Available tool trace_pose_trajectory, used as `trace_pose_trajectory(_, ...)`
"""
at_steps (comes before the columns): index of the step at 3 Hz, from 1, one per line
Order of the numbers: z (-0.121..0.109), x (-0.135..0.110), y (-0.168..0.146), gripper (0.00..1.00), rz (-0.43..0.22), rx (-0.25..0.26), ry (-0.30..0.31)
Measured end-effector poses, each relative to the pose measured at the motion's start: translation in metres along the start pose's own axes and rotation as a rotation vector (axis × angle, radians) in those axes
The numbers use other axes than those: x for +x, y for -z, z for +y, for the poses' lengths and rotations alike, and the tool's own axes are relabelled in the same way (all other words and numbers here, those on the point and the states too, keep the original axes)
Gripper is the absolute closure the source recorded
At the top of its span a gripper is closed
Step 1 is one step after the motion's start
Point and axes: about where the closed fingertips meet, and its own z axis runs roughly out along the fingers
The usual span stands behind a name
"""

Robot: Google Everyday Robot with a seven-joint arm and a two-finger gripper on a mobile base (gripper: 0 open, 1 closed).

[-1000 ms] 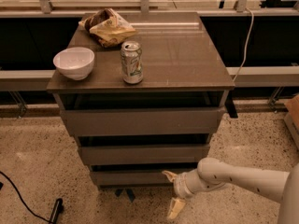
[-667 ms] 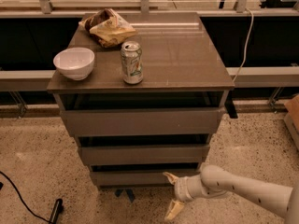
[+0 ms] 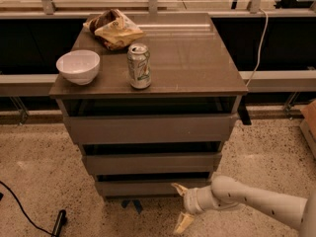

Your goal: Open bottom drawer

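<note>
The bottom drawer (image 3: 148,186) is the slimmest of three plain grey-brown fronts, low on the cabinet near the floor, and looks shut. My gripper (image 3: 180,206) reaches in from the lower right. It is open, with one yellowish fingertip (image 3: 178,188) at the drawer front's lower right part and the other (image 3: 181,224) hanging below, near the floor. The mid-sized front (image 3: 150,163) and the tallest front (image 3: 148,128) sit above it.
On the cabinet top (image 3: 197,63) stand a white bowl (image 3: 78,66), a drink can (image 3: 139,66) and a crumpled snack bag (image 3: 113,28). A black cable (image 3: 24,211) lies on the speckled floor at lower left. A white cord (image 3: 256,48) hangs at the right.
My gripper and forearm have shifted slightly down. The drawers have not moved.
</note>
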Motion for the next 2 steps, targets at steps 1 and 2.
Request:
trace_pose_trajectory(1, -0.004, 0.015, -0.011, 0.0, -0.043, -0.017, -0.004)
trace_pose_trajectory(2, -0.011, 0.048, -0.043, 0.0, -0.113, -0.036, 0.045)
